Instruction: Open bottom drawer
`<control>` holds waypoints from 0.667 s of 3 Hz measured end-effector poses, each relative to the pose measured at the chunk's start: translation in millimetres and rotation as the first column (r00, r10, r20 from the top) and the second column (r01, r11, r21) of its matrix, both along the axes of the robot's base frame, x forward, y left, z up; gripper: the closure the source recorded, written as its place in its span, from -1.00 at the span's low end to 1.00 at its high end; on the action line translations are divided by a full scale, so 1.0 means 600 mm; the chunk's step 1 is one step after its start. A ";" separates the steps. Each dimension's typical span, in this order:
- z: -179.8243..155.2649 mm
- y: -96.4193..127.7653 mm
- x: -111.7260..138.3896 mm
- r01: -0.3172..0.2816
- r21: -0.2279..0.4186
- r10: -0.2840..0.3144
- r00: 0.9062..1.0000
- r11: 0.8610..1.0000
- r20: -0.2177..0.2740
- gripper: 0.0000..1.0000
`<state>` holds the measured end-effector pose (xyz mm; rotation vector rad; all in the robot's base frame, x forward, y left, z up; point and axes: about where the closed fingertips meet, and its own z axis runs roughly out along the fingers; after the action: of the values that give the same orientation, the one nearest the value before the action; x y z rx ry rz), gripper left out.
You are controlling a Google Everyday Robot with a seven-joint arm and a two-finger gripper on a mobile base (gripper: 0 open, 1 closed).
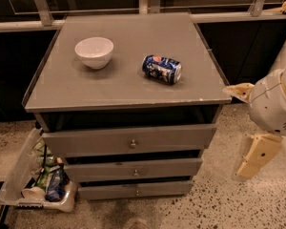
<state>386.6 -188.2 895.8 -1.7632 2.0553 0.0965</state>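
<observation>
Cabinet: grey unit with three drawer fronts stacked under a flat top; it faces the camera.
Arm: white body at the right edge of view, beside the cabinet's right side and well apart from all three fronts.
Gripper: cream-coloured, hanging below the arm at about the level of the middle front, off to the right of the cabinet; it touches nothing and holds nothing. The fingers are spread wide.
Bin: clear tray of packets on the floor, against the cabinet's lower left corner.
Bottom drawer: lowest and slimmest front, just above the floor; appears closed, roughly flush with the front above.
Drawer orientation: front faces the camera; long axis runs left to right, level with the floor. Judged pull direction is straight out toward the camera.
Bowl: white, upright, on the top at left.
Can: lying on its side on the top, right of the bowl.
Knob: tiny, round, metal, at the middle of the bottom drawer.
Step in hand: approach; no contact with the drawer yet.
Next move, judged: lower the gripper and bring it left to the knob, close on it, then draw outward. The knob is a small target low to the floor.
</observation>
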 end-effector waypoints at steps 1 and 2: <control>0.001 0.000 0.000 0.000 0.000 0.000 1.000 1.000 0.000 -1.00; 0.012 0.003 -0.012 -0.018 -0.002 0.018 0.999 1.000 0.027 -1.00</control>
<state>379.5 -186.3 902.7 -1.7746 2.0223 0.0757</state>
